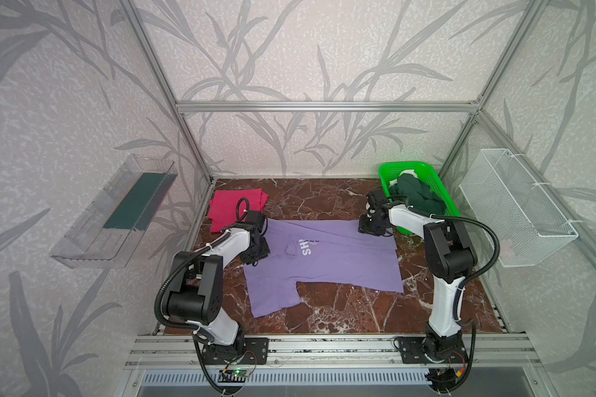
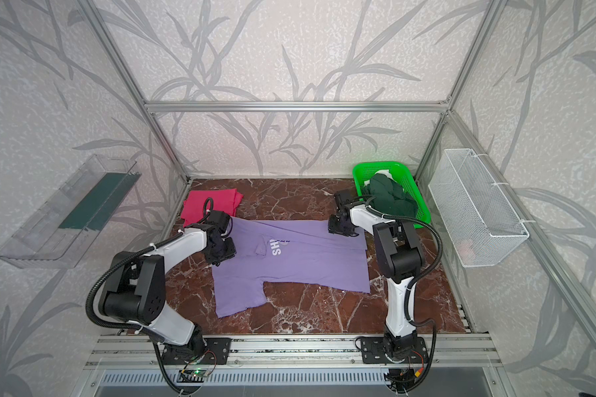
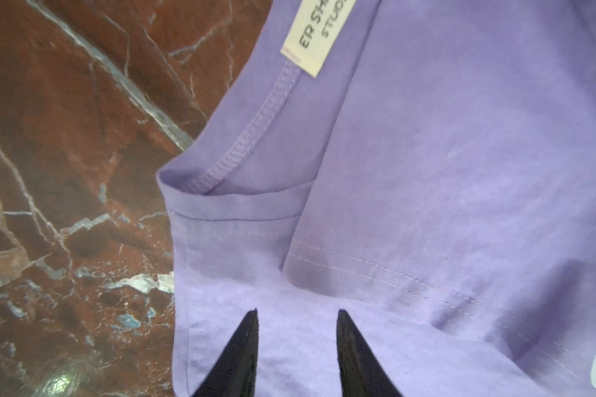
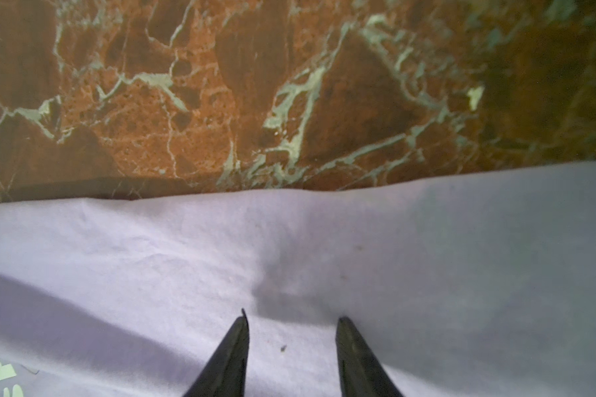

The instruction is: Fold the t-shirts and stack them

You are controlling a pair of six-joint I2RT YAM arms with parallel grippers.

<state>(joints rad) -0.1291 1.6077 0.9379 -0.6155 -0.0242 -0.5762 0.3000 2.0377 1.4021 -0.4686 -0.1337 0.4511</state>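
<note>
Purple tee: the purple tee (image 1: 324, 261) lies sideways in the middle of the worktop (image 1: 324, 196), collar towards the left edge and hem towards the right edge. One sleeve (image 1: 272, 299) points at the near edge. Its far side looks folded over, hiding part of the white lettering.
Red tee: the red tee (image 1: 227, 206) lies in the far left corner and looks already folded.
Basket: the basket (image 1: 386, 172) sits in the far right corner with a green garment (image 1: 417, 197) heaped inside.
Left tool: the left tool (image 3: 296, 314) is over the tee near the collar (image 3: 248, 137). Its jaws stand apart with only flat cloth under them, so it grips nothing.
Right tool: the right tool (image 4: 291, 316) is over the tee's far edge, close beside the basket. Its jaws stand apart and it holds nothing. Whether the tips touch the cloth I cannot tell.
Stage: likely about to pinch the doubled far side for the next fold. Stacking on the red tee is not yet done.
Risk, layers: closing on flat cloth may catch only the top layer, and the fold would open on lifting.
Risk, skew: if one tool lifts more than the other, the soft cloth would twist and the edges would land crooked.
Risk, sleeve: the loose sleeve may drag and bunch under the body.
Risk, surroundings: the right tool could snag the basket rim, and the left arm could ruffle the red tee.
</note>
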